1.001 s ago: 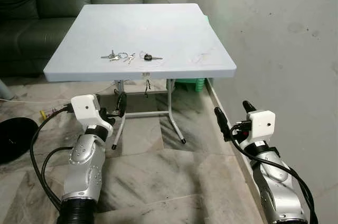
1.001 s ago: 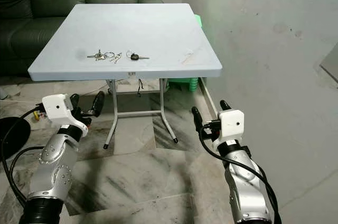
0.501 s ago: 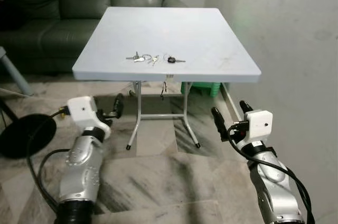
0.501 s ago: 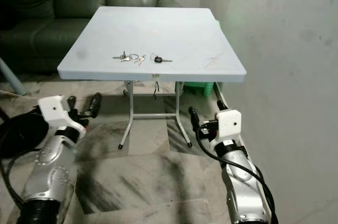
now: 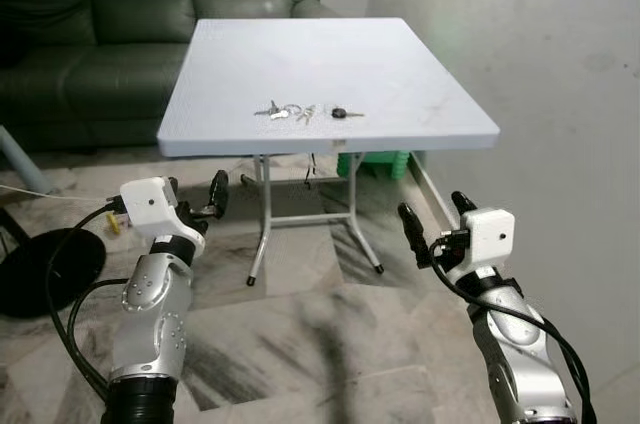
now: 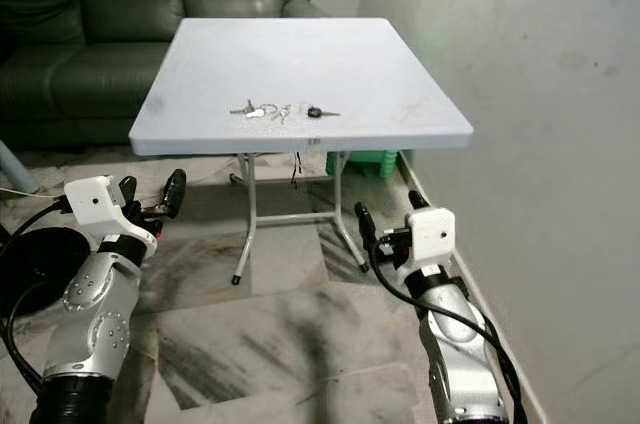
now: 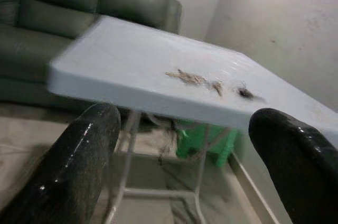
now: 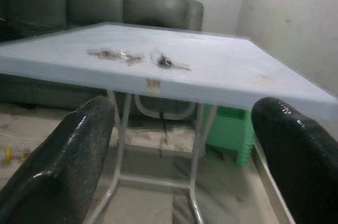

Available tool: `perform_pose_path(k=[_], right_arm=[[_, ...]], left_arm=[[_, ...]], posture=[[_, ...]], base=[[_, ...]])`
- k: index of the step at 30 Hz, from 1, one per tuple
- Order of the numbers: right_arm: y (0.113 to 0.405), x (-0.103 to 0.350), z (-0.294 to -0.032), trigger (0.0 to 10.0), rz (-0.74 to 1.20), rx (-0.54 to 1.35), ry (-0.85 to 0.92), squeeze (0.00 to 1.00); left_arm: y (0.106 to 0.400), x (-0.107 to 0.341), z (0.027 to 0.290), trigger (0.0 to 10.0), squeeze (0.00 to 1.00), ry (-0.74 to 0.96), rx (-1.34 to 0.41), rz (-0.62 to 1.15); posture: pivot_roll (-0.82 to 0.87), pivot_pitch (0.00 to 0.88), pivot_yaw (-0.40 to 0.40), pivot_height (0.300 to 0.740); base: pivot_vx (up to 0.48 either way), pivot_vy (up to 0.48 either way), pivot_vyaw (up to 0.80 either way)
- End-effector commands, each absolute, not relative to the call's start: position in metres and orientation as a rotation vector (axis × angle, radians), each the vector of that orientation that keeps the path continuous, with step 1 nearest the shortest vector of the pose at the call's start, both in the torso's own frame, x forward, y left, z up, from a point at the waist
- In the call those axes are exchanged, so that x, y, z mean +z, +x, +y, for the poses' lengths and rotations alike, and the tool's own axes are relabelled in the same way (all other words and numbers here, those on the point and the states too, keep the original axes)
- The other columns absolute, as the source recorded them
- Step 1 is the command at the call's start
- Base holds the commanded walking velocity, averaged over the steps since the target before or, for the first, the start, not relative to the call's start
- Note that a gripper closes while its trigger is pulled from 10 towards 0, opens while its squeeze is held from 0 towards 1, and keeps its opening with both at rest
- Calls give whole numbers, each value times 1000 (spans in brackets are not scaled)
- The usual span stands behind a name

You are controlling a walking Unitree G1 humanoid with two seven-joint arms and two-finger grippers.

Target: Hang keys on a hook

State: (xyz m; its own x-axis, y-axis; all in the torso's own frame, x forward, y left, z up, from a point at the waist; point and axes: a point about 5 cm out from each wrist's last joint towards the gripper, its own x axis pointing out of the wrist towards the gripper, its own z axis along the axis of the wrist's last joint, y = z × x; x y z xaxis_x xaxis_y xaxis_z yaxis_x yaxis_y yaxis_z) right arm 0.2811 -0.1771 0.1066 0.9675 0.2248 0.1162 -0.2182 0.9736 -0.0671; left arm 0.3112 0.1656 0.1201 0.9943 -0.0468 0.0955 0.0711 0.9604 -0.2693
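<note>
Lying on table [image 5: 420,94]: keys [image 5: 308,112] (small label under edge unreadable).

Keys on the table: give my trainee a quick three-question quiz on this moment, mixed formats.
1. True or false: the keys lie on the light blue table.
2. Multiple choice: the left gripper is (A) shut on the keys, (B) open, short of the table, below its edge, (C) resting on the sofa.
3. Fill in: the right gripper is open and holds ____.

Key:
1. True; they sit near the front edge.
2. B.
3. Nothing.
</note>
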Motion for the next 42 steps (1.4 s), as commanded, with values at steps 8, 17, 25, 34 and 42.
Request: perform_pose_path(k=[8, 17, 25, 34, 42], right_arm=[[283, 111, -174, 10000, -136, 235, -46, 0], [284, 111, -174, 10000, -135, 240, -44, 0], [284, 111, -172, 10000, -137, 247, -43, 0], [285, 111, -170, 10000, -137, 253, -39, 0], [285, 110, -170, 10000, -136, 256, -38, 0]], left_arm=[[313, 126, 167, 10000, 0, -217, -42, -112], [315, 126, 164, 10000, 0, -250, -80, -108], [316, 126, 162, 10000, 0, -260, -87, -103], [316, 128, 157, 10000, 0, -210, -116, -113], [316, 128, 157, 10000, 0, -209, -118, -113]], posture=[[1, 0, -26, 740], [2, 0, -25, 740], [5, 0, -26, 740], [11, 0, -23, 740], [12, 0, -23, 740]], base=[[0, 0, 0], [74, 0, 0], [334, 0, 0], [318, 195, 0], [314, 253, 0]])
